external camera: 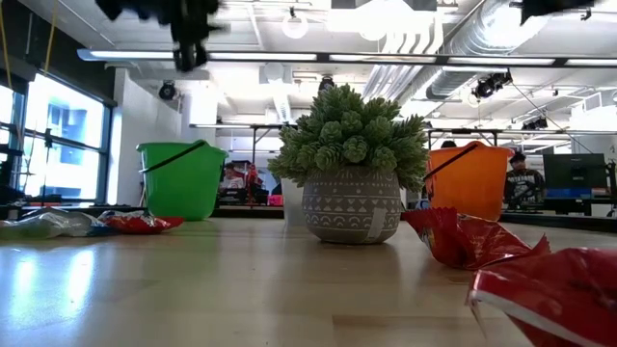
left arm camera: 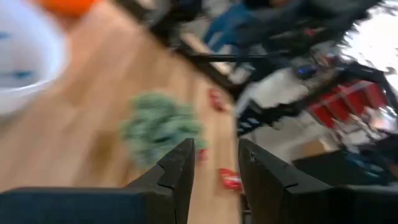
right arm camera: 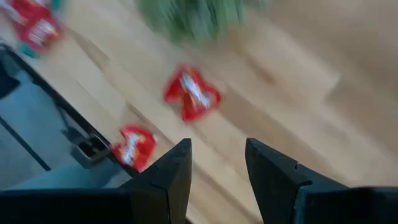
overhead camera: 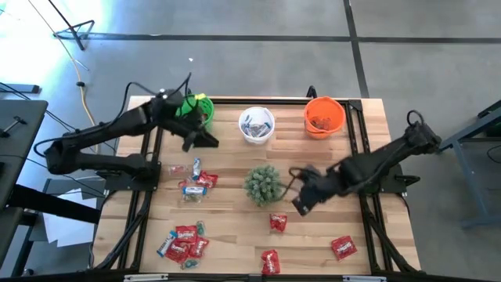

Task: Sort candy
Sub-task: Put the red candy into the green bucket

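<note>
Candy in red and light blue-and-white wrappers lies flat on the wooden table (overhead camera: 235, 219). One mixed group (overhead camera: 196, 182) lies left of the plant and a second group (overhead camera: 184, 244) lies near the front left. Single red pieces (overhead camera: 278, 222) (overhead camera: 343, 247) (overhead camera: 270, 261) lie at the front right. My left gripper (overhead camera: 205, 139) (left arm camera: 214, 146) hovers open by the green cup (overhead camera: 196, 108), with nothing between its fingers. My right gripper (overhead camera: 300, 205) (right arm camera: 217, 146) stands open above the table right of the plant. It is tipped down over a red candy (right arm camera: 191, 93) and holds nothing.
A spiky green plant (overhead camera: 262, 184) in a patterned pot stands mid-table. At the far edge, the white cup (overhead camera: 257, 124) holds blue-and-white candy and the orange cup (overhead camera: 324, 116) holds red candy. Bare wood lies between the cups and the plant.
</note>
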